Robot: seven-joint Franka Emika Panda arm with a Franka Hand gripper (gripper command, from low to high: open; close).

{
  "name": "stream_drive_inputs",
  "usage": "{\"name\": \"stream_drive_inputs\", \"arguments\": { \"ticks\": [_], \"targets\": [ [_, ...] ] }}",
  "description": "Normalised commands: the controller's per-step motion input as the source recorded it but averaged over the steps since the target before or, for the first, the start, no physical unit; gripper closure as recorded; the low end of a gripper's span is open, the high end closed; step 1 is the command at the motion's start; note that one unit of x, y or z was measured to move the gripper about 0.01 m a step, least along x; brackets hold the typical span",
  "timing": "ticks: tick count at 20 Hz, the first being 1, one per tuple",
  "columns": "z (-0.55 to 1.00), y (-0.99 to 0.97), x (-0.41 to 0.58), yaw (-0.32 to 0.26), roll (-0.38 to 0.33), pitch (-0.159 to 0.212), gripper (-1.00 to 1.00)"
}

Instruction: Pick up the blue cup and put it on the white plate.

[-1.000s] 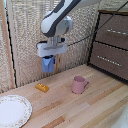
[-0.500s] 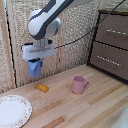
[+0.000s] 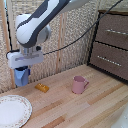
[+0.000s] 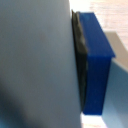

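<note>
The wooden surface (image 3: 95,107) holds 1 white plate (image 3: 12,111) near its edge, 1 pink mug (image 3: 78,84) and a small orange block (image 3: 42,88). The claw (image 3: 21,73) pinches the blue cup (image 3: 21,76), lifted above the surface so it can go over to the plate.

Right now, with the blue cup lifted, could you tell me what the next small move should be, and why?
Probably carry the blue cup farther toward the exterior view's left and lower it. The gripper holds it in the air, just past the white plate's far rim rather than over its middle.
</note>
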Motion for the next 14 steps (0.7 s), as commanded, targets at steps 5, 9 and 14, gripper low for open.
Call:
{"name": "stream_drive_inputs", "arguments": {
  "ticks": [5,9,14],
  "targets": [
    [-0.26,0.94,0.006,0.009,-0.020,0.000,1.00],
    [-0.42,0.67,0.014,0.038,-0.153,-0.003,1.00],
    [-0.23,0.31,0.099,0.012,-0.360,-0.087,1.00]
  ]
}}
